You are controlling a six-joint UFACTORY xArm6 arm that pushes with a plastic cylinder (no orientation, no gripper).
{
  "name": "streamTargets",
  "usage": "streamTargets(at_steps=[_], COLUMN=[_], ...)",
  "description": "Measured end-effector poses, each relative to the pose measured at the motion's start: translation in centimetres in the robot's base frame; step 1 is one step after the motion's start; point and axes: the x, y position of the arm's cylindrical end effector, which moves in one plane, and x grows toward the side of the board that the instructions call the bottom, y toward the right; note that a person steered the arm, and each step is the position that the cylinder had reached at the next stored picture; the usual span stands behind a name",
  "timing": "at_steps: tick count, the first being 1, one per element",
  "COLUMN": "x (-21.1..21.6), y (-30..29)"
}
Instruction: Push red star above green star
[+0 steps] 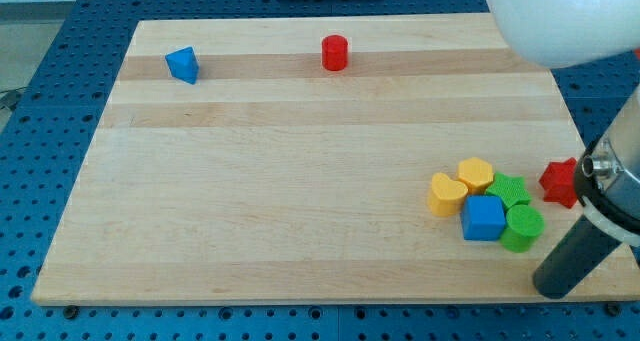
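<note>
The red star [560,182] lies at the board's right edge, just to the right of the green star [511,191] and slightly higher in the view. The green star sits in a tight cluster and is partly hidden by the blocks around it. My tip [553,287] is near the board's bottom right edge, below the red star and to the lower right of the green cylinder [522,227]. It touches no block. The rod slants up to the right, and the arm's body hides the red star's right side.
The cluster also holds a yellow heart [447,194], a second yellow block [476,173] and a blue cube [483,217]. A blue triangular block [182,64] and a red cylinder [334,53] stand near the view's top. The wooden board [300,181] rests on a blue perforated table.
</note>
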Motion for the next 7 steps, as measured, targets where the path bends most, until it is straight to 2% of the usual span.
streamTargets(at_steps=[2,3,4,5,6,7], x=[-6.0,-4.8,-3.5,-3.5,-8.1,-16.5], y=[1.0,3.4,8.8,8.7,6.2,2.9])
